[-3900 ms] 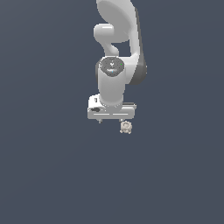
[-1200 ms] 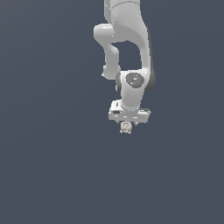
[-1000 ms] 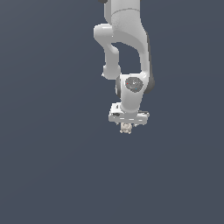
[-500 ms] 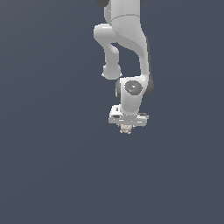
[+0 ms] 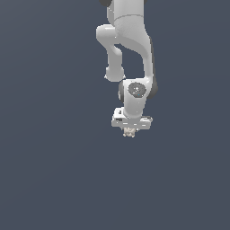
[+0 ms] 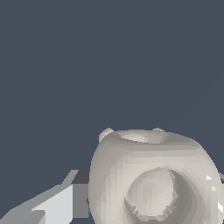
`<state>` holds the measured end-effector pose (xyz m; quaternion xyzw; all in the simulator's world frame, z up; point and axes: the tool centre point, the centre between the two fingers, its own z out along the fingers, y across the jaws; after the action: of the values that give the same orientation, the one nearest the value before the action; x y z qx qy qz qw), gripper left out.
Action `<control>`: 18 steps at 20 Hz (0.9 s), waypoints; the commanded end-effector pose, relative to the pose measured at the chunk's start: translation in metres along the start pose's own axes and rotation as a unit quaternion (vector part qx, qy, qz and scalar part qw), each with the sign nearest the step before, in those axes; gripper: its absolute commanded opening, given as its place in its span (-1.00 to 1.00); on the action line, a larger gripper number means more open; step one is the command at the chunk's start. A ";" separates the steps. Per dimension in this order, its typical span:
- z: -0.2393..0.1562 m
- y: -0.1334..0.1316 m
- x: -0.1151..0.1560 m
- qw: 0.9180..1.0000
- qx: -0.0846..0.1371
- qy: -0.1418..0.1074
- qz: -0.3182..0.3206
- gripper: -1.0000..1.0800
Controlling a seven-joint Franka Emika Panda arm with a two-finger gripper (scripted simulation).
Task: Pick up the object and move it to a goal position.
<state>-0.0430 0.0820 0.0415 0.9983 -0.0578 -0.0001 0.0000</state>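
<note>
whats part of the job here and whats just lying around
Part of the job:
- the small cream lumpy object with a hollowed face, seen under the arm in the exterior view
- the white gripper, right at the object; one grey and white finger shows beside it, grip not confirmable

Just lying about:
- nothing; only a plain dark grey-blue background is visible

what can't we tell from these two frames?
- Grasp: in the exterior view the object is too small to show contact with the gripper.
- Second finger: the wrist view shows one finger; the object hides the other.
- Object's lower part: cut off by the wrist view's edge.
- Goal: no marker in either view.
- Arm base: cut off by the exterior view's edge.
</note>
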 end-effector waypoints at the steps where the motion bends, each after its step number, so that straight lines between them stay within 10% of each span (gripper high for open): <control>1: -0.004 0.000 0.001 1.000 0.000 0.000 0.000 -1.00; 18: -0.132 0.006 0.022 1.000 0.000 0.000 0.000 -1.00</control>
<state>-0.0238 0.0749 0.1580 0.9983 -0.0578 0.0005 -0.0001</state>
